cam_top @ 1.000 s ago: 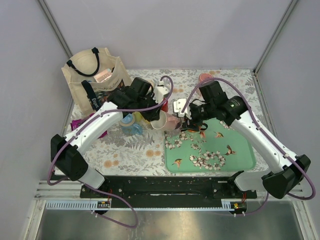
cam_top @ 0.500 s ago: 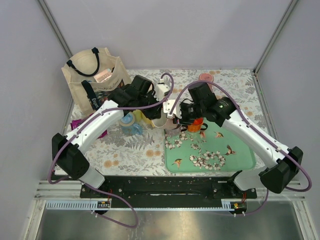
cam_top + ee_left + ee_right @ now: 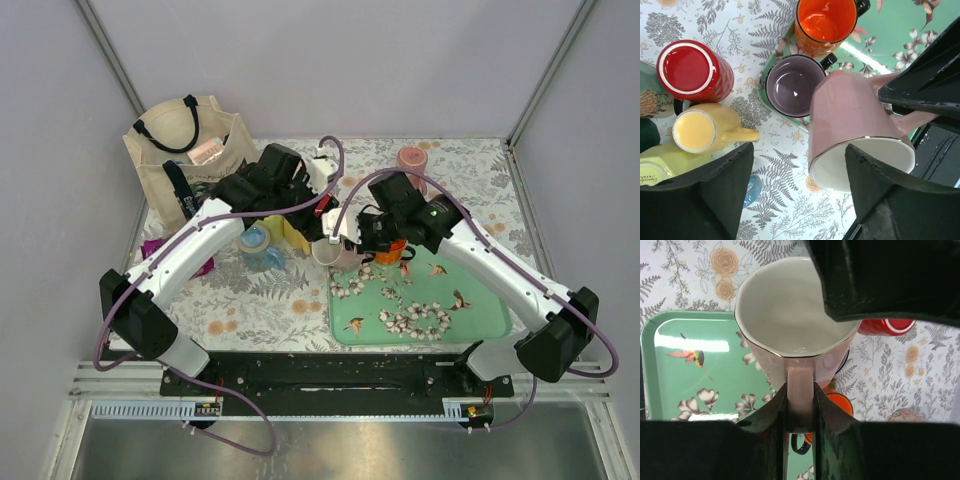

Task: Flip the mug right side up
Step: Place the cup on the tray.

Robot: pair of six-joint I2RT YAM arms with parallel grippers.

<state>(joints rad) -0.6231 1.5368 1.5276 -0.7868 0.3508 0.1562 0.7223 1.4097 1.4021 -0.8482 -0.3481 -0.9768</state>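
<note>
The pink mug (image 3: 790, 310) with a gold rim and white inside hangs tilted above the tray's left edge, its mouth facing my right wrist camera. My right gripper (image 3: 800, 400) is shut on the mug's handle (image 3: 800, 385), one finger on each side. From above, the mug (image 3: 338, 252) sits between the two arms, with the right gripper (image 3: 362, 238) just to its right. My left gripper (image 3: 799, 160) is open. Its right finger stands in front of the mug's (image 3: 855, 125) rim and its left finger is well clear.
Below the mug stand an orange mug (image 3: 825, 22), a dark purple mug (image 3: 794, 85), an upside-down red cup (image 3: 692, 70) and a yellow mug (image 3: 700, 130). The green tray (image 3: 430, 290) lies to the right. A tote bag (image 3: 185, 150) stands back left and a pink cup (image 3: 411, 158) at the back.
My left gripper has opened and let go of the mug. My right gripper has moved in from the right and shut on the mug's handle.
</note>
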